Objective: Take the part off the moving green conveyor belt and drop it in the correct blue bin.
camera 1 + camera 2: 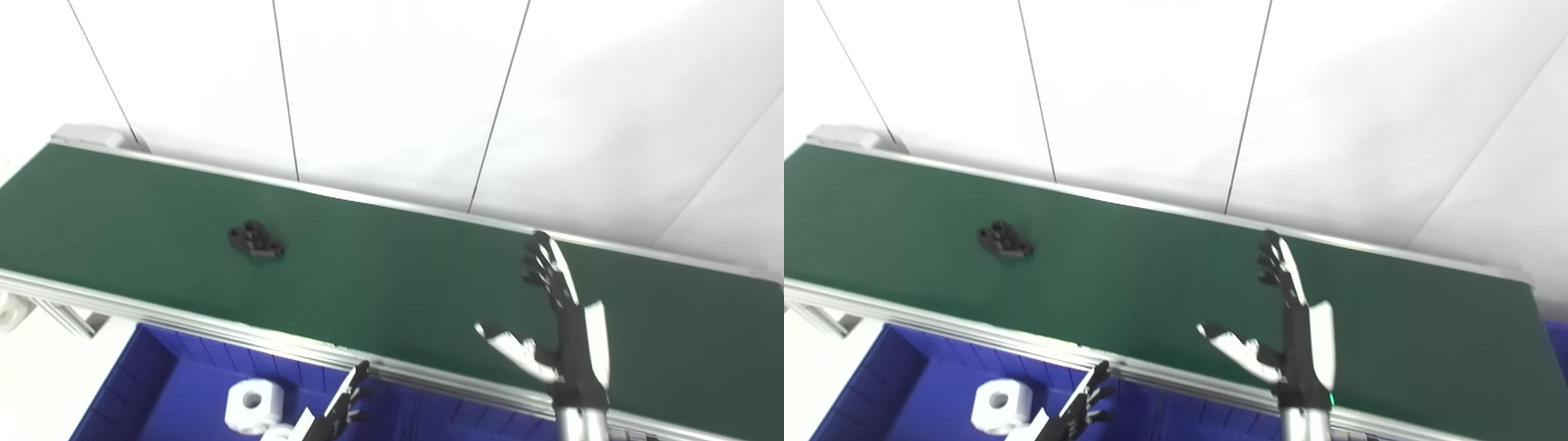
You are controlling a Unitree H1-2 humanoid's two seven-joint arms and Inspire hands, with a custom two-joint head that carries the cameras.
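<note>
Matt green conveyor belt (392, 269), brushed-metal rail (184, 318), glossy blue plastic bin (184, 380).

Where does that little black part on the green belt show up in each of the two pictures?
Left eye view: black part on the belt, left of centre.
Right eye view: same part, a bit further left.
Shared landmark: the white piece in the blue bin, below the part in both.
</note>
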